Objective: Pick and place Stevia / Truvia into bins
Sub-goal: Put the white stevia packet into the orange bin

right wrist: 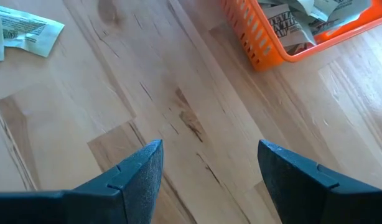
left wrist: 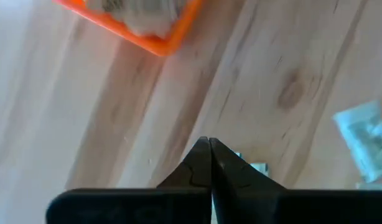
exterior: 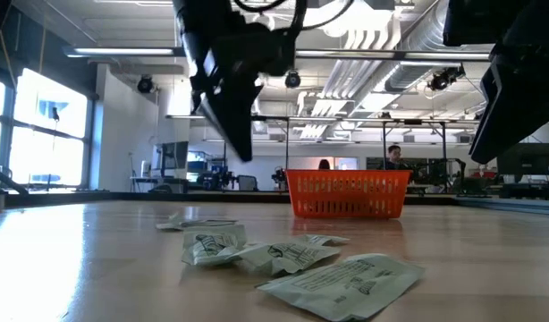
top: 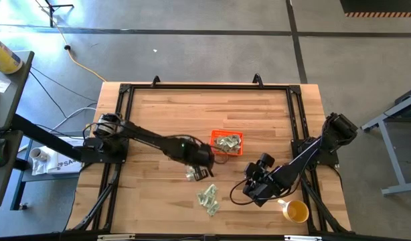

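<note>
Several packets (top: 227, 142) lie in the orange bin (top: 239, 136), a cluster (top: 208, 198) remains near the counter's (top: 158, 114) front edge; left hand (top: 203, 173) clenched, apparently empty, right hand (top: 249, 189) released.

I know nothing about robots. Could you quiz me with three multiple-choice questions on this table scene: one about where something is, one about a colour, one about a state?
1. Where is the cup?
A. inside the tray
B. at the table's near right corner, by the right arm
C. under the left arm

2. What colour is the tray with packets in it?
A. blue
B. black
C. orange

3. How do the left gripper fingers stand?
A. pressed together
B. spread wide
C. clamped around the cup

Answers: 1 B, the high view shows it beside the right arm's base end. 2 C, bright orange in every view. 3 A, its wrist view shows the two fingers meeting, while the right gripper is spread open.
</note>
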Tool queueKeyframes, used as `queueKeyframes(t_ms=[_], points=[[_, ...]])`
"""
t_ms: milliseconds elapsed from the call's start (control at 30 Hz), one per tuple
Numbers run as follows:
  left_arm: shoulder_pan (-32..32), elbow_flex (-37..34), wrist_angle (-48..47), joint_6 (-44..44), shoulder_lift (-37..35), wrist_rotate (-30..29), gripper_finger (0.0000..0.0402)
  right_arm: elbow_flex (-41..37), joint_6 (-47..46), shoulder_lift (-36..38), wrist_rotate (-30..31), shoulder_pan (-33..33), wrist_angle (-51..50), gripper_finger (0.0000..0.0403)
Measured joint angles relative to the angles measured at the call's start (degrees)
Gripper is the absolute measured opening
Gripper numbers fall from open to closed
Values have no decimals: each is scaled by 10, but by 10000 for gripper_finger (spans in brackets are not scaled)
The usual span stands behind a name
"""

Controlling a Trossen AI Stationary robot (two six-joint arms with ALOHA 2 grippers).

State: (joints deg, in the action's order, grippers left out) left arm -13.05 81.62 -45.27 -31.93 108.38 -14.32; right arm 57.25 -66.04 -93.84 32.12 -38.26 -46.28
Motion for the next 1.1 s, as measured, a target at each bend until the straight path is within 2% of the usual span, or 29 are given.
queueKeyframes(t_ms=[67, 167, 233, 333, 567, 700, 900, 1100], points=[[10, 2, -5, 6, -10, 16, 31, 0, 0, 0, 0, 0, -3, 252], [27, 1, -35, 12, -5, 107, 28, 0, 1, 0, 0, 0, -7, 252], [27, 1, -53, 7, 7, 136, 38, 0, 3, 0, 1, 0, -8, 252], [20, 1, -68, -17, 19, 154, 85, 0, 3, 0, 2, 0, -10, 252], [19, 1, -65, -61, 22, 149, 224, 0, 21, 0, 7, 2, -16, 252], [18, 1, -67, -63, 41, 140, 263, 0, 35, 0, -5, 12, -17, 252], [18, 1, -59, -68, 81, 169, 261, 0, 35, 1, -29, 23, -13, 252], [24, 1, -59, -73, 82, 174, 208, 0, 35, 1, -43, 30, -10, 252]])
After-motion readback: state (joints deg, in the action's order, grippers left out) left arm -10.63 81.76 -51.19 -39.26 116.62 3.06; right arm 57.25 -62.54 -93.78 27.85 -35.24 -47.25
